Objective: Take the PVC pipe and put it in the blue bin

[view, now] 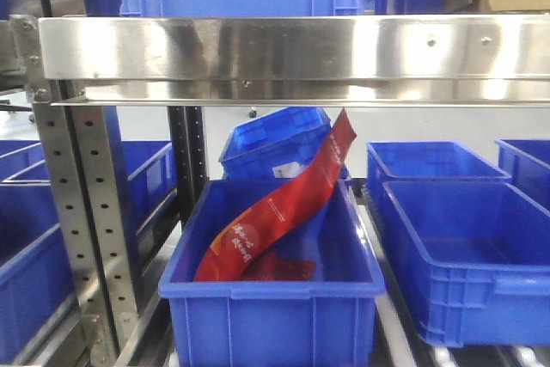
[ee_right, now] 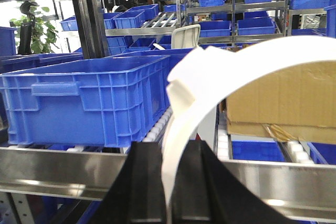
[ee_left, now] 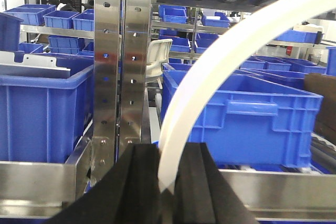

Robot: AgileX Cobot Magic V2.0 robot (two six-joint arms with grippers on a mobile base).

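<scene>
Left hand (ee_left: 169, 155), right hand (ee_right: 171, 153): matte black.

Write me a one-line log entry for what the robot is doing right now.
left hand: shut on PVC pipe | right hand: shut on PVC pipe | front blue bin: holds red bag, no pipe yet

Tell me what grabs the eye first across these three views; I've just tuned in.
The white curved PVC pipe dominates both wrist views, arcing up from between the black jaws of the left gripper and the right gripper, each shut on it. In the front view, a glossy red pouch leans diagonally in the open blue plastic bin at centre, under a shiny steel shelf rail.
</scene>
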